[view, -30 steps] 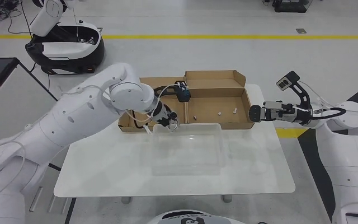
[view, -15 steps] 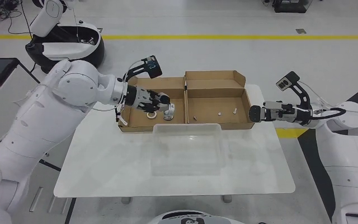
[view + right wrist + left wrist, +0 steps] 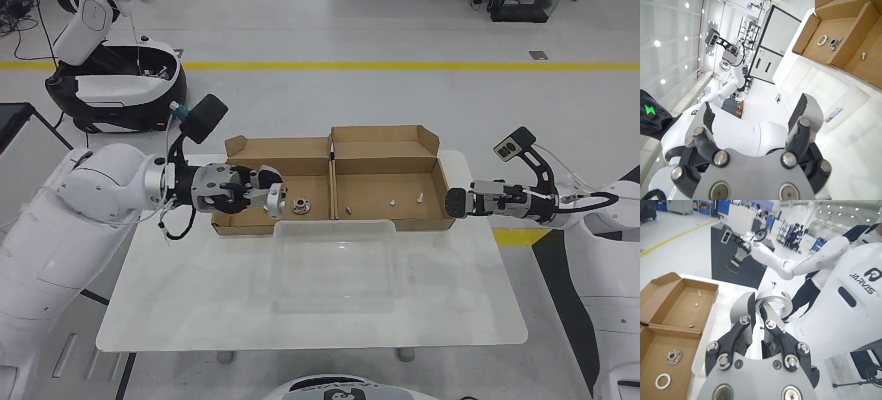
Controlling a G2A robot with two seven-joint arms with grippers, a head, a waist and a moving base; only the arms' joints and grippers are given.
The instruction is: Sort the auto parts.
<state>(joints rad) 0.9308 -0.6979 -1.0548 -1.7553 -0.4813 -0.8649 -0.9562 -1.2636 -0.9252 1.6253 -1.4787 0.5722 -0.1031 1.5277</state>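
My left gripper [image 3: 272,197] hangs raised above the left cardboard box [image 3: 290,150], shut on a silver collar ring [image 3: 773,300]. It pinches the ring's rim, one finger inside it and one outside. Below in that box lie a flanged metal part [image 3: 673,356] and a white washer [image 3: 663,381]. The right cardboard box [image 3: 385,185] holds three small bolts [image 3: 696,304]. My right gripper [image 3: 450,203] is open and holds nothing, just off that box's right end. From the right wrist view the left gripper [image 3: 728,58] and its ring [image 3: 724,65] show high over the table.
A clear plastic bin [image 3: 335,262] stands on the white table [image 3: 200,300] right in front of both boxes. Both box lids stand open at the back. Another robot base is parked on the floor behind the table's left corner.
My left arm swung back to the left and lifted; its gripper went from the edge between box and bin to above the left box. The right arm has not moved.
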